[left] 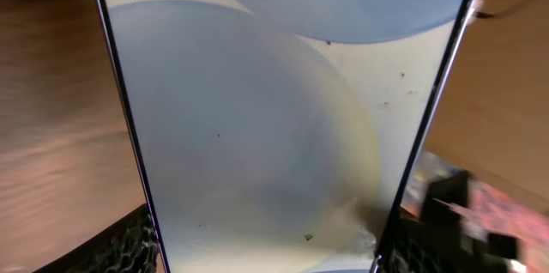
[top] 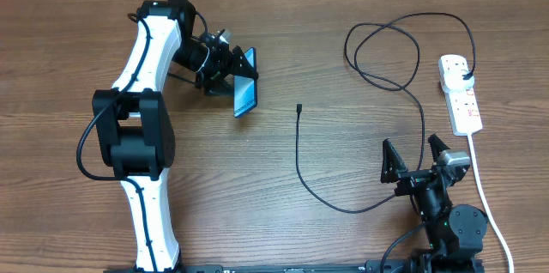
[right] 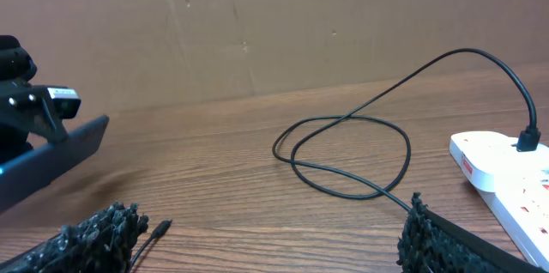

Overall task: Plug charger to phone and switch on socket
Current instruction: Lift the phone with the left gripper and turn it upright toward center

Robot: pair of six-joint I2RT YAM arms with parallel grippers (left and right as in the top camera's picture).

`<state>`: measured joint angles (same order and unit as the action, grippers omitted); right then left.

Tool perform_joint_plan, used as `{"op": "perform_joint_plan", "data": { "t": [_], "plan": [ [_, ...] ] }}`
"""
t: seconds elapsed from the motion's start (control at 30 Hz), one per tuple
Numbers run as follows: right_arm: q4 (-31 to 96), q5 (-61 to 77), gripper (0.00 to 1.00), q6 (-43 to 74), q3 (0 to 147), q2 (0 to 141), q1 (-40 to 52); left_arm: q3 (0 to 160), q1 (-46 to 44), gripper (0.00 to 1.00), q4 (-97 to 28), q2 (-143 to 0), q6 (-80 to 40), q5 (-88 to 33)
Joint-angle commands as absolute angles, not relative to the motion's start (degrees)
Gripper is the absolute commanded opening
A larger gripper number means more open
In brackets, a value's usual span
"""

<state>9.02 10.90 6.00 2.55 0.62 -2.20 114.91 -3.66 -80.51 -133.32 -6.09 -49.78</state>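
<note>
My left gripper (top: 230, 71) is shut on the phone (top: 245, 94) and holds it tilted above the table at the back left. The phone's pale screen (left: 257, 127) fills the left wrist view between the fingers. The charger cable (top: 302, 170) lies on the table, its connector tip (top: 299, 108) to the right of the phone. The cable loops at the back (top: 382, 45) and its plug (top: 466, 75) sits in the white socket strip (top: 460, 93) at the right. My right gripper (top: 415, 160) is open and empty near the front right. In the right wrist view the tip (right: 159, 226) lies by the left finger.
The socket's thick white cord (top: 482, 196) runs down the right side toward the front edge. A cardboard wall (right: 257, 24) stands behind the table. The strip also shows in the right wrist view (right: 506, 170).
</note>
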Motion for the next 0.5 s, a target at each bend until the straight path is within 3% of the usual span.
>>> {"op": "perform_joint_plan", "data": {
  "t": [0.0,0.23,0.47],
  "plan": [
    [8.6,10.3,1.00,5.9,2.6,0.2,-2.0,116.5,-3.8,0.67,-81.6,-133.4,-6.5,-62.1],
    [8.6,10.3,1.00,5.9,2.6,0.2,-2.0,116.5,-3.7,0.61,-85.1,-133.4,-8.1,-66.1],
    [8.6,10.3,1.00,5.9,2.6,0.2,-2.0,116.5,-3.7,0.47,-88.5,-133.4,-13.4,-66.1]
  ]
}}
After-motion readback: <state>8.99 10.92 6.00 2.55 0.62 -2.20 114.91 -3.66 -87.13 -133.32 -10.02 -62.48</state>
